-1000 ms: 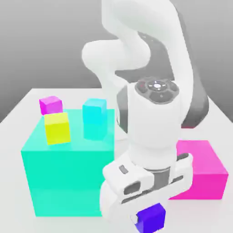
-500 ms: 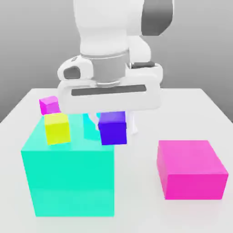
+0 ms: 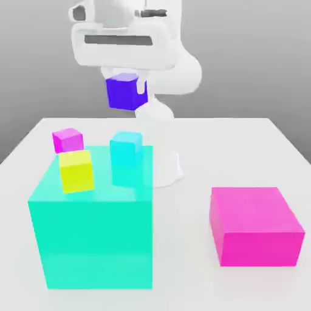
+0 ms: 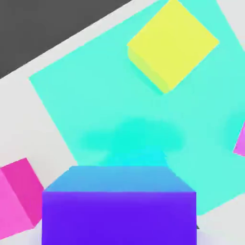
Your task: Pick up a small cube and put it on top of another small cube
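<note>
My gripper (image 3: 126, 92) hangs high above the table, shut on the small violet-blue cube (image 3: 123, 91). The cube is in the air, above and behind the small cyan cube (image 3: 126, 149), which stands on the large teal block (image 3: 91, 231). A small yellow cube (image 3: 76, 171) also sits on that block, toward the exterior view's left. In the hand view the violet-blue cube (image 4: 119, 206) is close up, with the teal block's top (image 4: 86, 91) and the yellow cube (image 4: 172, 43) beneath it.
A small magenta cube (image 3: 67, 140) sits on the teal block at the exterior view's left. A large pink block (image 3: 255, 226) stands on the white table (image 3: 182, 273) at the right, also seen as the pink block (image 4: 16, 198) in the hand view. The arm's base (image 3: 163, 164) rises behind the teal block.
The gripper has carried the violet-blue cube from low at the table's front, beside the pink block, up and back to high above the teal block.
</note>
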### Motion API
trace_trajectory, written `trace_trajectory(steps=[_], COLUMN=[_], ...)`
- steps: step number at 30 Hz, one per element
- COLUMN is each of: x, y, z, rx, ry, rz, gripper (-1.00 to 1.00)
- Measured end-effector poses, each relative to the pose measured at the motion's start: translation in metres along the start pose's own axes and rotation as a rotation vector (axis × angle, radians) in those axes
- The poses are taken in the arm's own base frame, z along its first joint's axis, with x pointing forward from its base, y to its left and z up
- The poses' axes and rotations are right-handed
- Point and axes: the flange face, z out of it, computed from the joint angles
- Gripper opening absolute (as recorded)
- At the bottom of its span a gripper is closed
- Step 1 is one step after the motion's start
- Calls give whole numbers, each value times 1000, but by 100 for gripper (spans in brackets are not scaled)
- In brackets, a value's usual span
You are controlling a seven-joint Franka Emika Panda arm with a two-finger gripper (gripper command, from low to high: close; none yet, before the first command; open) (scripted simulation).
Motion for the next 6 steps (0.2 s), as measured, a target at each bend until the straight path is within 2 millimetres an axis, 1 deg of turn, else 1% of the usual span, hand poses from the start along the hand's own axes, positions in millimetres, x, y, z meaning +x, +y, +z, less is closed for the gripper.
trace_trajectory(steps=[2,3,6], x=[0,0,0], y=[2,2,2], z=[28,39,39], rx=[0,0,0], ry=[4,5,5], rz=[6,7,7], gripper=[-100,100,100])
